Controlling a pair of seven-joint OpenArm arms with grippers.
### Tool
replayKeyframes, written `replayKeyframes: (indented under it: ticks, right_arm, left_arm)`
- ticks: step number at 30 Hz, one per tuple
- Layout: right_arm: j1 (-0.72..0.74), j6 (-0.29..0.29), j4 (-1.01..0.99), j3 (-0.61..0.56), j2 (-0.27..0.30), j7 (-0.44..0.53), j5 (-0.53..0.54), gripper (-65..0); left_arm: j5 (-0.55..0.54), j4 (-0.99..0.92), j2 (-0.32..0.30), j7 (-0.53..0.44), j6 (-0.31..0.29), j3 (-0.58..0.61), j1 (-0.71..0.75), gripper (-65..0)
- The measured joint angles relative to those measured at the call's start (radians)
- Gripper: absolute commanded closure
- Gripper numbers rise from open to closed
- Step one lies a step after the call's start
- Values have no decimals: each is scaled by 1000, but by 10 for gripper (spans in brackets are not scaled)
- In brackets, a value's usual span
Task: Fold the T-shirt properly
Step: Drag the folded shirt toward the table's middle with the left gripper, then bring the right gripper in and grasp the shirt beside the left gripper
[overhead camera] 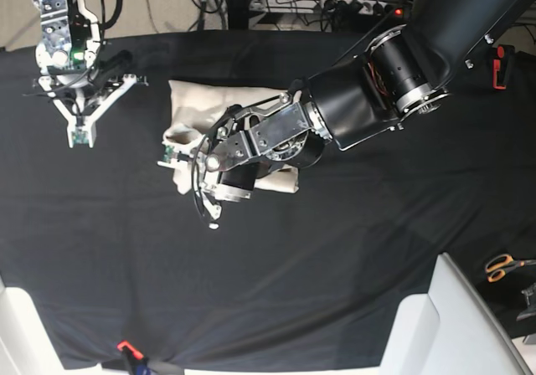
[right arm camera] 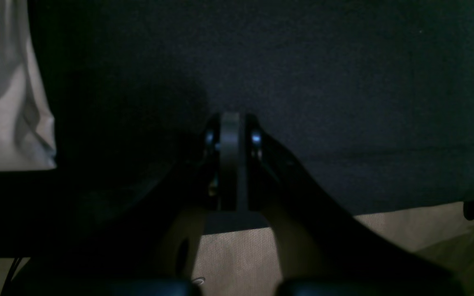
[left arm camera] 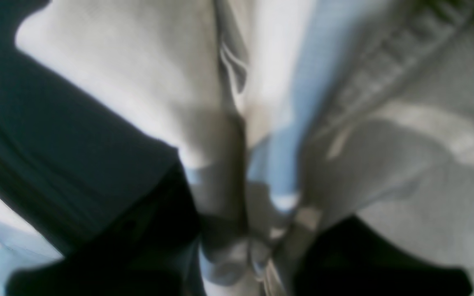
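Note:
The cream T-shirt (overhead camera: pixel 222 103) lies as a partly folded bundle on the black table cover (overhead camera: pixel 335 249), left of centre. My left gripper (overhead camera: pixel 177 159) is at the bundle's left front edge, and its arm covers the shirt's right part. In the left wrist view the T-shirt (left arm camera: pixel 138 82) fills the middle and right of the frame, blurred, with a bunch of its cloth pinched in the left gripper (left arm camera: pixel 257 246). My right gripper (overhead camera: pixel 79 132) hangs shut and empty over bare black cover at the far left. In the right wrist view the right gripper (right arm camera: pixel 231 135) has its fingers pressed together, with the T-shirt (right arm camera: pixel 6 102) apart at the left edge.
Orange-handled scissors (overhead camera: pixel 505 265) lie at the right edge. A white slanted panel (overhead camera: pixel 452 325) stands at the front right. A small red clip (overhead camera: pixel 126 347) holds the cover's front edge. Cables and a power strip (overhead camera: pixel 335 2) run behind the table.

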Motion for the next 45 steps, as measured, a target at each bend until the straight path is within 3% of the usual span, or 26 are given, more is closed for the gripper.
replayKeyframes:
  ticks: [2,9,13,17,25,30,33,45]
  right_arm:
    - [0,0,0,0,0,0,0,-38]
    - [0,0,0,-1,0,0,0,-38]
    - [0,0,0,-5,0,-1,0,-38]
    - [0,0,0,-5,0,-3,0,-38]
    - [0,0,0,-6,-3,-4,0,-38]
    - [-1,0,0,-6,-3,-3,0,-38]
    - [-2,0,0,-6,-3,-3,0,-38]
    - [-3,0,0,-6,-7,-3,0,-38]
  left_arm:
    - [-2,0,-3,1,-35,0,0,0]
    - [-12,-92,12,-46,-35,-21,-16,0]
    - [-26,-159,13,-127,-37,-158,-14,0]
    - [-35,-200,15,-135,-39,-235,-14,0]
    - [-35,-209,16,-142,-39,-238,-21,0]
    - [-26,-219,11,-132,-47,-236,-43,-214]
    - [-19,-220,6,-127,-47,-237,-51,-273]
    - [1,-224,1,-153,-47,-236,-89,-291]
